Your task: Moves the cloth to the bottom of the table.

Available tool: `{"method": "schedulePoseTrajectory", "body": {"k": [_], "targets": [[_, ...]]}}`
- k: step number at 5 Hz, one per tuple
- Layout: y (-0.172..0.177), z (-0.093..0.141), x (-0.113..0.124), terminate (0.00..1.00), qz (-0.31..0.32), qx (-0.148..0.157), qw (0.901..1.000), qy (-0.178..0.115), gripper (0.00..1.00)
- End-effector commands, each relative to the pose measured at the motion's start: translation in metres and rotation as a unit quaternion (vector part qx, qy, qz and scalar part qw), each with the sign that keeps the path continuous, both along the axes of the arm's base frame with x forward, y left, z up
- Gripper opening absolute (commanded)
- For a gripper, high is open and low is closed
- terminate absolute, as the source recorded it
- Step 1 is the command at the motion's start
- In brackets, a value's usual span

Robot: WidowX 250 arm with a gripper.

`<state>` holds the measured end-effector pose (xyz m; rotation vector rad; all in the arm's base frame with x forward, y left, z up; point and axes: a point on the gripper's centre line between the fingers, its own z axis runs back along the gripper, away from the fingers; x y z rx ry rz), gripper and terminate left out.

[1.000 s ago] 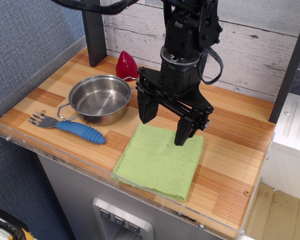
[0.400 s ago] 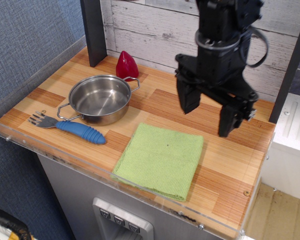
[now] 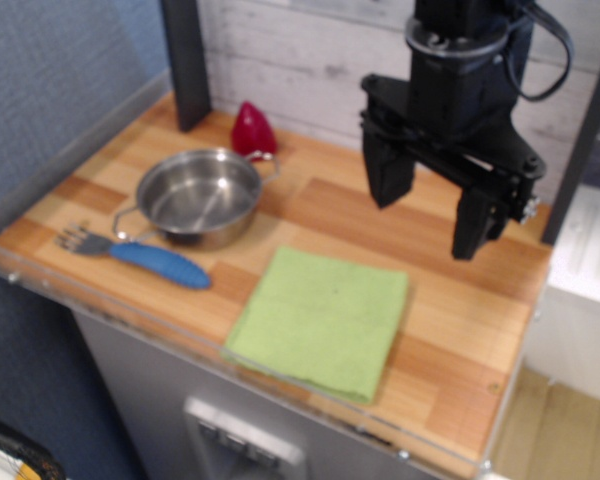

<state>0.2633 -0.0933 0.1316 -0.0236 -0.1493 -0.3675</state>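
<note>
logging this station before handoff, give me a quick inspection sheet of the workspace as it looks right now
surface: wooden plank table with clear rim, dry, no spills seen
job's things: green cloth lies flat at the near edge, nothing holding it
clutter: steel pot, blue-handled fork, red object at the back
grippers: gripper open, empty, raised above the table right of the cloth
cables: black cable looped beside the arm
surroundings: white plank wall, dark post, blue-grey wall at left

Bright, even light; whole frame blurred
</note>
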Motion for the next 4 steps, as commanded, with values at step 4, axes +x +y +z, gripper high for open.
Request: {"method": "schedulePoseTrajectory", "body": {"k": [4], "targets": [[-0.03, 0.051, -0.075, 0.0, 0.308, -0.011, 0.9513, 0.003, 1.0]]}}
